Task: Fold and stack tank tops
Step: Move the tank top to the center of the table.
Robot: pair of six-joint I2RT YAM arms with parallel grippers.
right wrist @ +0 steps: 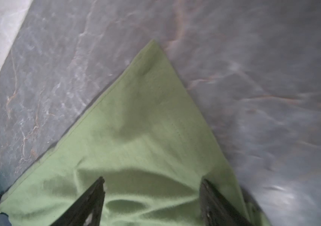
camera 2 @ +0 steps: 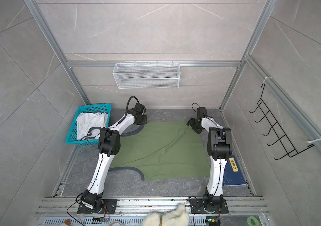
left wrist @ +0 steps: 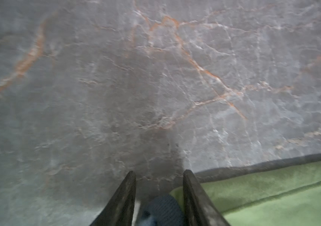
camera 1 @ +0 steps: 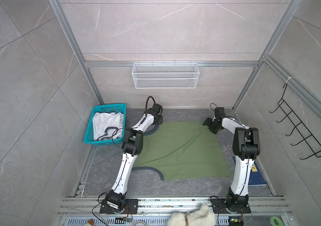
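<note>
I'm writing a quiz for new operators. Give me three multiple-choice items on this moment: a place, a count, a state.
1. Where is the white tank top?
A) in the teal basket
B) in the wire basket
C) on the black hook rack

2. How many tank tops lie spread on the table?
A) none
B) one
C) two

3. How do the jaws of the right gripper stand?
A) shut on the white tank top
B) shut on the blue book
C) open over the olive green tank top

Key: 1 A, it lies crumpled inside it; 2 B, only the olive one is spread there; 3 C, the right wrist view shows them wide apart over green cloth.
</note>
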